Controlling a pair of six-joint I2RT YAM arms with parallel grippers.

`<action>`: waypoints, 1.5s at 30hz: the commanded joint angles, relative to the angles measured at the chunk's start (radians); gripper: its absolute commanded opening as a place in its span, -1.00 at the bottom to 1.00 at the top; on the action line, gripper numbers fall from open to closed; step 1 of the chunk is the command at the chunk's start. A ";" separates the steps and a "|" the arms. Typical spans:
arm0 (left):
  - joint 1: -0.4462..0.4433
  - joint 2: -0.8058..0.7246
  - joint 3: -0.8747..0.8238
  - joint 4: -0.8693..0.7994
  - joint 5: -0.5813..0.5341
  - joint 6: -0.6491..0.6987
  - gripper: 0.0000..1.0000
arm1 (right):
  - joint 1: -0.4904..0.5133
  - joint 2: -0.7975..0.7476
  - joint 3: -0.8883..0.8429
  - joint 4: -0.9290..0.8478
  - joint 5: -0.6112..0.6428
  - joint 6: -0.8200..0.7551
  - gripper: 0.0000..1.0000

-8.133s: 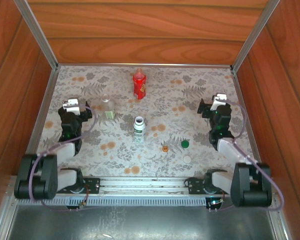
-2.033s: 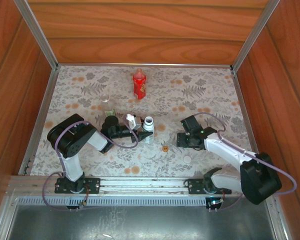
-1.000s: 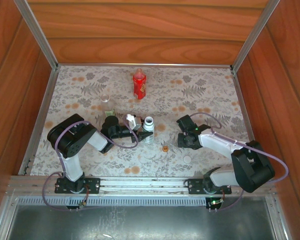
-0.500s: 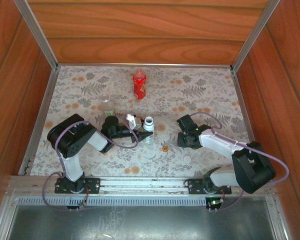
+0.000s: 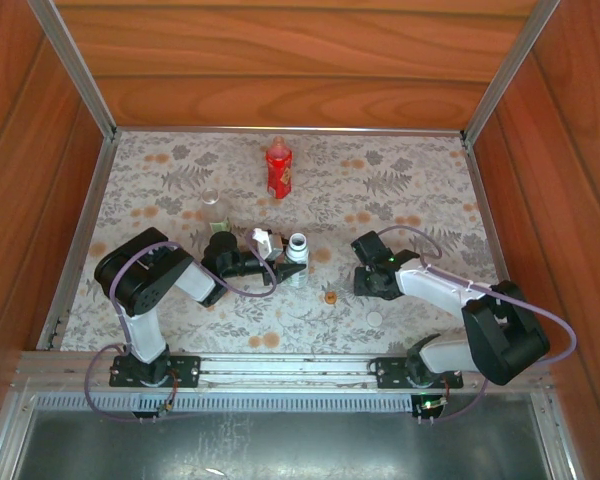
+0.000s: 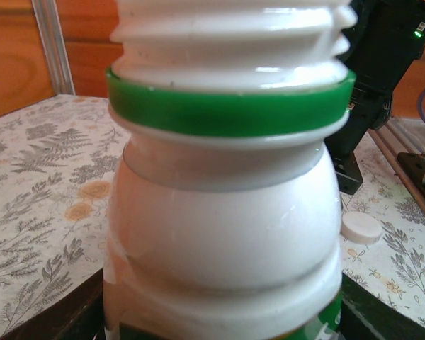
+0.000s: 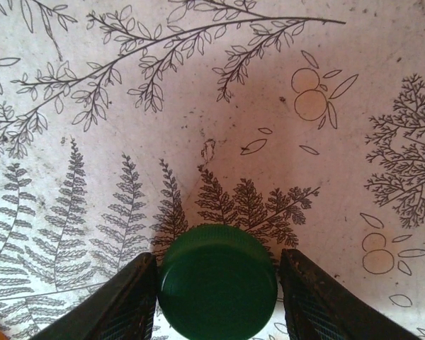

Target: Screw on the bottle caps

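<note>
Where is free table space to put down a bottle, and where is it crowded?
Free: the far right patch between the red bottle and the right wall, and the far left corner beyond the clear bottle. Crowded: the middle, where the left gripper holds the white bottle and the right gripper straddles the green cap, orange cap and white cap nearby.

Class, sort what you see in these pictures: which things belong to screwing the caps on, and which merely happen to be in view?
Belongs to the job: red bottle, white bottle, clear bottle, green cap, white cap, orange cap.
Merely there: floral table cover, wooden walls.
</note>
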 commanded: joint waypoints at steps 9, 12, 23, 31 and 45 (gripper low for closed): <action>-0.006 0.010 0.005 0.035 0.010 -0.013 0.16 | 0.024 -0.012 0.014 -0.046 0.013 0.017 -0.10; -0.006 0.013 0.005 0.035 0.010 -0.010 0.16 | 0.035 -0.030 0.049 -0.087 0.013 -0.003 -0.10; -0.007 0.015 0.002 0.035 0.015 -0.004 0.17 | 0.080 -0.066 0.330 -0.370 -0.010 -0.117 -0.11; -0.006 0.017 0.001 0.035 0.010 -0.003 0.16 | 0.131 0.000 0.641 -0.562 -0.047 -0.219 -0.10; -0.006 0.031 0.003 0.035 0.026 0.022 0.17 | 0.266 0.177 1.071 -0.671 -0.144 -0.297 -0.10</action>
